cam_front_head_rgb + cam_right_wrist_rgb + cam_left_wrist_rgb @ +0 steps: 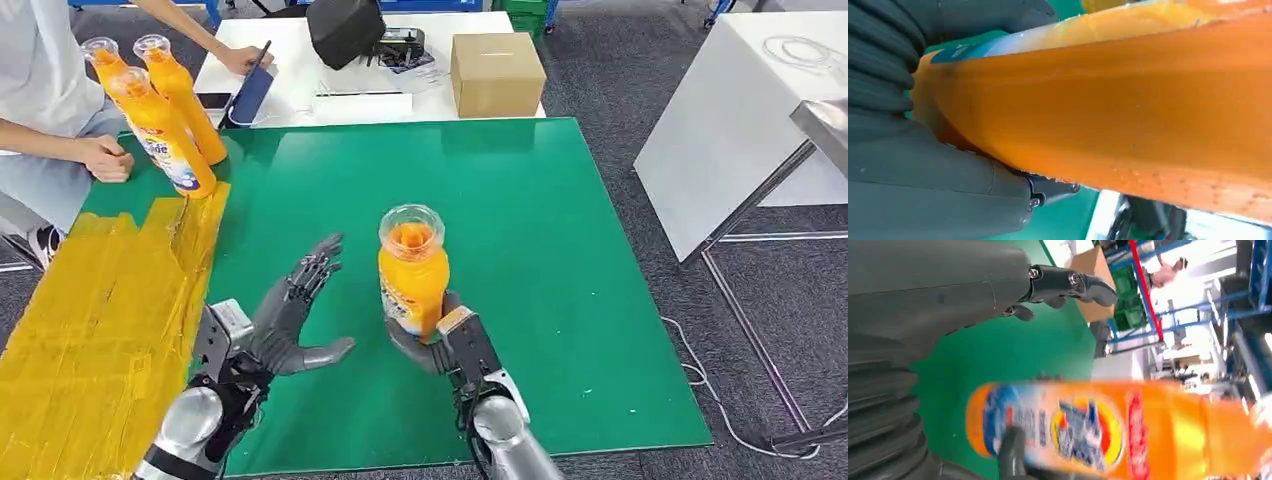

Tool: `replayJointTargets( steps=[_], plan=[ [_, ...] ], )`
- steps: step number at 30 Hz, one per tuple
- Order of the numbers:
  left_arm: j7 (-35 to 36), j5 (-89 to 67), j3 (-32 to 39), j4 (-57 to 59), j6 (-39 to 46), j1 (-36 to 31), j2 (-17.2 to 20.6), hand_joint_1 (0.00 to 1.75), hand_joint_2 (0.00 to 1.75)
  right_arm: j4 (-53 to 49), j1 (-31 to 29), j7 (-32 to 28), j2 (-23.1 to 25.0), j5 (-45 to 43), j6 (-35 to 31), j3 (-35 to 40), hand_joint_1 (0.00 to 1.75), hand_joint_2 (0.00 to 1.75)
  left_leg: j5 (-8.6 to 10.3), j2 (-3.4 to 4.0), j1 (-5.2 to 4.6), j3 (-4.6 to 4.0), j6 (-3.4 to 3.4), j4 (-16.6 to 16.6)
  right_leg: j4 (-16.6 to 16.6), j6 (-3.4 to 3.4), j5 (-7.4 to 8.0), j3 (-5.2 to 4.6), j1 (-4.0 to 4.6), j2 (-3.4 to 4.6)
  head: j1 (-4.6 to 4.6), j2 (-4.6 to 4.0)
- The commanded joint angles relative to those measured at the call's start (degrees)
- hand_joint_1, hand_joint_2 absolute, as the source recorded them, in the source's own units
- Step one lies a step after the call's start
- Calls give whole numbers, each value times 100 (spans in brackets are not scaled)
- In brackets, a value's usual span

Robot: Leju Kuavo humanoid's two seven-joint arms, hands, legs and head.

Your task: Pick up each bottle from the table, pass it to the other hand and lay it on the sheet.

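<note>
An orange bottle (1128, 115) runs across nearly the whole frame, slanting from the middle left up toward the upper right, its surface smooth with faint specks. Along its upper edge, toward the upper left, a strip of blue and white label shows. The right hand (923, 195) fills the left side and lower left, ribbed grey cover above, thick grey fingers pressed against the bottle's underside. Green counter (1068, 212) shows in a patch at the bottom centre. The background at lower right is blurred.
</note>
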Motion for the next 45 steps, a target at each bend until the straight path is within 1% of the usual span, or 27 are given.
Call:
replayJointTargets(
  steps=[1,9,10,12,15,17,18,23,25,26,27,35,39,40,42,43,45],
  plan=[
    [-62,-108,-373,430,68,-255,72,0,175,616,-464,-20,-32,-100,-24,355,175,175,-1,7,5,10,-2,-2,-7,-8,1,12,6,-1,0,0],
    [-113,-207,-469,576,134,-283,47,0,175,656,-591,-27,-10,-115,-52,480,175,175,-6,14,9,20,-5,0,-7,-16,-2,23,11,2,0,0],
    [-139,-131,-490,693,133,-324,20,0,175,763,-672,-19,-26,162,-349,688,175,175,-1,7,2,8,-2,-2,-5,-8,1,9,4,1,0,0],
    [-117,-46,-464,720,119,-345,10,0,175,830,-684,2,-27,248,-408,776,175,175,-2,3,4,15,-3,-2,-8,-10,-1,18,8,-5,-2,0],
    [-80,39,-437,771,108,-413,13,0,175,1082,-708,-22,5,596,-593,1136,175,175,-3,12,5,17,-2,-3,-10,-10,1,18,10,3,0,0],
    [-79,40,-441,779,108,-422,9,0,175,1121,-706,-34,27,612,-632,1165,175,175,-1,7,3,11,-2,-4,-7,-7,1,12,8,0,0,0],
    [-77,46,-443,790,106,-426,9,0,175,1161,-731,-47,12,717,-690,1254,175,175,-5,12,8,21,-3,-2,-10,-12,-1,23,13,0,0,0],
    [-45,128,-383,876,137,-480,-35,0,175,1284,-762,-35,6,1092,-753,1651,175,175,0,4,1,8,-1,-3,-5,-6,1,9,5,-1,0,0],
    [-19,196,-318,917,156,-511,-56,0,175,1371,-775,-22,13,1140,-724,1780,175,175,0,7,1,11,-1,-4,-6,-7,1,11,5,0,0,0],
    [-19,196,-318,917,156,-511,-56,0,175,1371,-775,-22,13,1140,-724,1780,175,175,-6,15,10,25,-4,-2,-12,-16,0,28,16,1,-2,0],
    [-9,236,-287,945,158,-532,-66,0,175,1482,-817,-18,14,1168,-678,1893,175,175,0,4,2,7,-2,-2,-6,-7,1,8,6,-2,0,0],
    [-3,427,-146,965,212,-514,-153,0,175,1605,-839,-14,19,1175,-658,1973,175,175,-2,0,5,10,-2,-2,-8,-8,-1,15,9,-7,0,0],
    [-26,523,-96,895,231,-472,-152,0,175,1634,-809,-3,-11,1088,-688,1872,175,175,0,0,1,6,-1,-2,-5,-5,0,9,5,-5,-2,0],
    [-26,530,-98,883,233,-465,-146,0,175,1631,-800,-4,-19,1070,-687,1851,175,175,-4,2,7,17,-2,-2,-11,-10,-2,23,11,-8,-2,0],
    [-28,538,-96,876,236,-455,-139,0,175,1623,-781,-8,-30,1028,-695,1798,175,175,1,0,2,5,-1,-2,-6,-5,1,8,6,-5,0,0],
    [-29,541,-93,874,238,-452,-137,0,175,1619,-774,-8,-34,1017,-708,1778,175,175,-6,5,13,24,-3,0,-14,-15,-3,32,18,-8,-2,0],
    [-30,545,-92,857,241,-438,-128,0,175,1593,-738,-6,-53,965,-754,1683,175,175,1,-1,3,6,-1,-2,-7,-6,0,9,7,-8,-2,0]
  ],
)
